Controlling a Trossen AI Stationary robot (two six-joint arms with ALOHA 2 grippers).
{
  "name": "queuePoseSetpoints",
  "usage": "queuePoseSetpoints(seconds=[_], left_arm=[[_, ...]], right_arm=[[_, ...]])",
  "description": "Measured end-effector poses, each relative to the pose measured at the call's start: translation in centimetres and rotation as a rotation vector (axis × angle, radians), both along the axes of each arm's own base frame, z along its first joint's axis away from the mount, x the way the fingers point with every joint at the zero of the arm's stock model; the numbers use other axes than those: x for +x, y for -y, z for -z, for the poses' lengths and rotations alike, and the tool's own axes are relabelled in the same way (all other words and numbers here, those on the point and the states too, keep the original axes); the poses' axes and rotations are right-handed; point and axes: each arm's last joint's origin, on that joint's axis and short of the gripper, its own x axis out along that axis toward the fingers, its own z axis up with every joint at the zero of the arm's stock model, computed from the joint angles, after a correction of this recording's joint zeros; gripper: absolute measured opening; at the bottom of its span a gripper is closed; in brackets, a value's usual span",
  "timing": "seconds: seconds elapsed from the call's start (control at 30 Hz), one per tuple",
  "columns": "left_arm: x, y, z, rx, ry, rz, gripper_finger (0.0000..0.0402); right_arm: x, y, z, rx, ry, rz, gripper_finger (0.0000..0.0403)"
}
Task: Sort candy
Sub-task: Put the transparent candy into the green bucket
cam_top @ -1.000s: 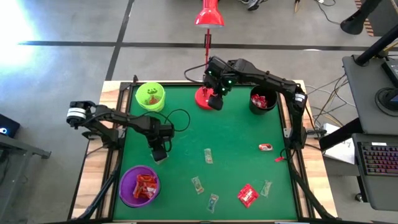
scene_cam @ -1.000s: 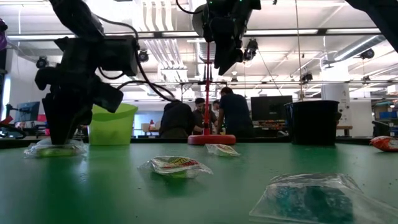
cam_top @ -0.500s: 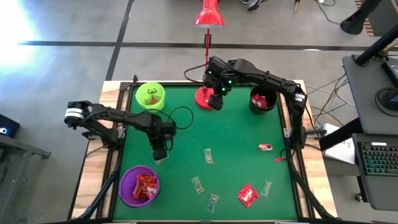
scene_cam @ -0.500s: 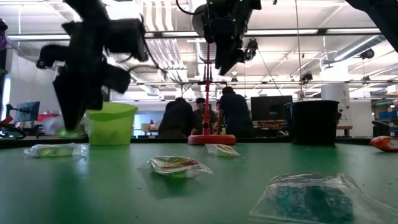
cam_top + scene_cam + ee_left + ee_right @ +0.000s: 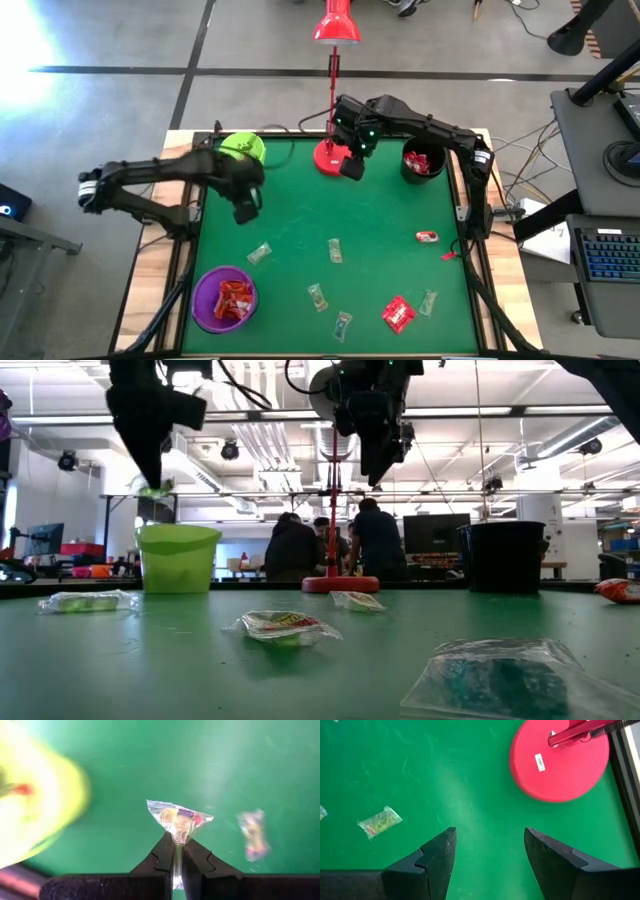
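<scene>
Now the candy [image 5: 179, 818] is up in the air, a clear greenish wrapper pinched by its tail, and it hangs free of the table — held that way, I'd say, so it can drop clean into a cup. The left gripper [image 5: 176, 849] has its jaws clamped together on that wrapper, high at the far left, just beside the lime cup [image 5: 242, 152]. That looks like the drop target, since greenish sweets seem to go there.

Loose candy is scattered over the near half of the table [image 5: 380, 215]: a clear one [image 5: 260, 252] left of centre, more [image 5: 335, 250] mid-table, a red one [image 5: 398, 314] near right, a red-and-white one [image 5: 428, 237] at the right edge. The purple cup [image 5: 224, 298] at near left already holds red sweets, the black cup [image 5: 422, 162] at far right too.

The right gripper [image 5: 490, 852] waits with its jaws wide apart and empty, up by the red lamp base [image 5: 560, 762] at the far middle. A small white label sits on that base; its writing is too small to read. No wrapper print is legible either.
</scene>
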Motion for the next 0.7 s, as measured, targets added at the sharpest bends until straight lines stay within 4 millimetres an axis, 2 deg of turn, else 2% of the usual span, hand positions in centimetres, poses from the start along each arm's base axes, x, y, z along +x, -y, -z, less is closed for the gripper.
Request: queuePoseSetpoints(seconds=[0.2, 0.37, 0.57, 0.7], left_arm=[[-2.8, -2.9, -3.2, 0.196, 0.093, -0.162, 0.0000], [-3.9, -5.2, -4.7, 0.277, 0.175, -0.281, 0.0000], [-4.0, -7.7, -4.6, 0.427, 0.138, -0.397, 0.0000], [-3.7, -8.7, -4.1, 0.427, 0.113, -0.411, 0.0012]], right_arm=[[-0.1, 0.0, 0.8, 0.014, -0.028, 0.006, 0.0226], [-0.1, -0.1, 1.5, 0.026, -0.052, 0.008, 0.0226], [-0.3, -0.1, 2.5, 0.040, -0.087, 0.001, 0.0226], [-0.5, -0.2, 3.5, 0.061, -0.128, 0.009, 0.0226]])
